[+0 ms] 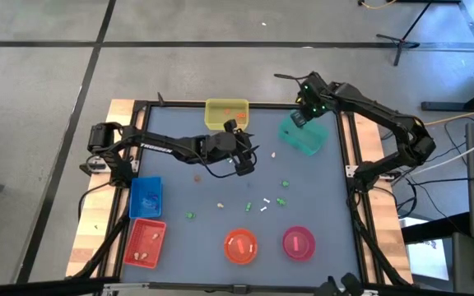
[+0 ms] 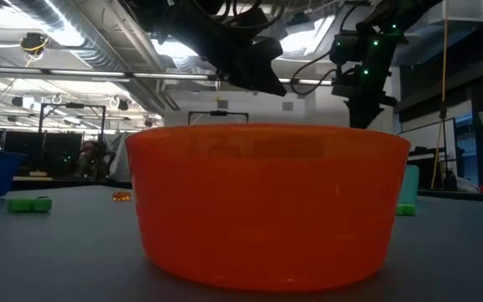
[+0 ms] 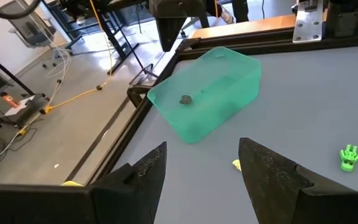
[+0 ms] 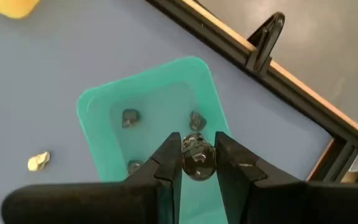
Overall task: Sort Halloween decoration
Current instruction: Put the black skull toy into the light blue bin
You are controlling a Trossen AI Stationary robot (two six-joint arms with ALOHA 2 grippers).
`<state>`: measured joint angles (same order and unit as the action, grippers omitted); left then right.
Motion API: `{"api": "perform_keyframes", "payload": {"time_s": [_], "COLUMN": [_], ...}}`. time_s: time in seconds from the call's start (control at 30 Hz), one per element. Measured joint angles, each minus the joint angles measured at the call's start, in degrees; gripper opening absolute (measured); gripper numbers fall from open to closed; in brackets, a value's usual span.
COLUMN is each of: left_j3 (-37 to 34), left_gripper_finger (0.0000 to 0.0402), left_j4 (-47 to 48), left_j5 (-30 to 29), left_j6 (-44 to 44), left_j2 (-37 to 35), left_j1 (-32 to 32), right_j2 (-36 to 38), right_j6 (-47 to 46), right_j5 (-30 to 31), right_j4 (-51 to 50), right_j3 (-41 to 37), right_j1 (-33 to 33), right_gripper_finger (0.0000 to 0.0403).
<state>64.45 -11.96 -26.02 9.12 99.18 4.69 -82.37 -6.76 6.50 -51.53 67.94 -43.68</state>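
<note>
Right tool hangs over the teal tray, pinching a dark grey trinket — drop-off step, so next it likely just needs to release. Left tool waits spread wide mid-tabletop.

I'm seeing a teal tray with dark grey trinkets inside, a beige piece on the blue-grey table, and an orange bowl up close.

Left arm stretched across the table's middle, left gripper with fingers spread wide (nothing between them), right arm bent high, right gripper pinching a small piece
</note>
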Motion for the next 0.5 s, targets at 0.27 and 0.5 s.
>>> {"api": "perform_keyframes", "payload": {"time_s": [0.27, 0.5], "left_j3": [0.0, 0.0], "left_gripper_finger": [0.0186, 0.0186], "left_j4": [0.0, 0.0], "left_j5": [0.0, 0.0], "left_j6": [0.2, 0.2], "left_j2": [0.0, 0.0], "left_j1": [0.0, 0.0], "right_j2": [0.0, 0.0], "right_j6": [0.0, 0.1], "right_j5": [0.0, 0.0], "right_j4": [-1.0, -1.0], "right_j3": [0.0, 0.0], "right_j1": [0.2, 0.2], "right_gripper_finger": [0.0072, 0.0072]}}
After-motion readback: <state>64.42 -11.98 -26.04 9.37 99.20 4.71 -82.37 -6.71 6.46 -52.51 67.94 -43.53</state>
